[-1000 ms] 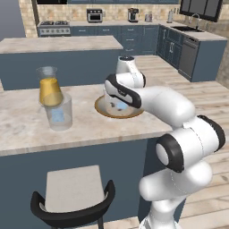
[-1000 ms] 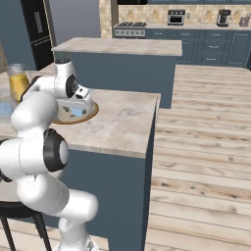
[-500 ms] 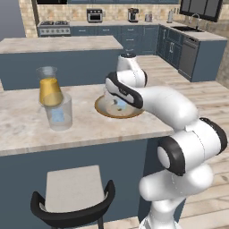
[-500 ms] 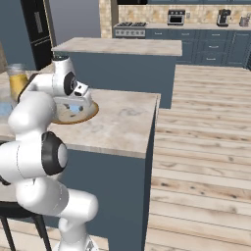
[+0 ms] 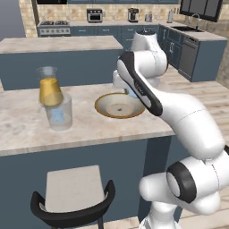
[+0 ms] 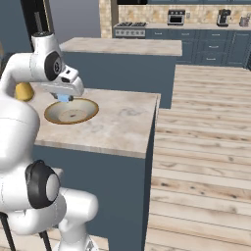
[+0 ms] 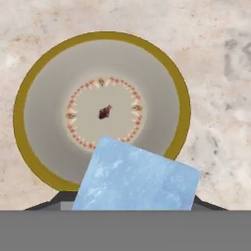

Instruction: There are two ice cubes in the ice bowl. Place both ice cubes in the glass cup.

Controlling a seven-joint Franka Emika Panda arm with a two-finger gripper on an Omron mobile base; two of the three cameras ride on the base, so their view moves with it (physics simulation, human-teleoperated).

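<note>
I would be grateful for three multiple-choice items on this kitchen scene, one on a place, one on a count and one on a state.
1. Where is the glass cup?
A. on the counter, in front of the flask of orange liquid
B. inside the ice bowl
C. on the floor

2. How many ice cubes lie in the ice bowl?
A. two
B. one
C. none

3. What is the gripper doing?
A. hanging open
B. holding an ice cube above the bowl
C. gripping the bowl's rim

Answers: 1 A, as the left base view shows the cup standing before the flask. 2 C, as the hand view shows the bowl's inside bare. 3 B, as the pale blue cube sits in the fingers over the bowl.
</note>
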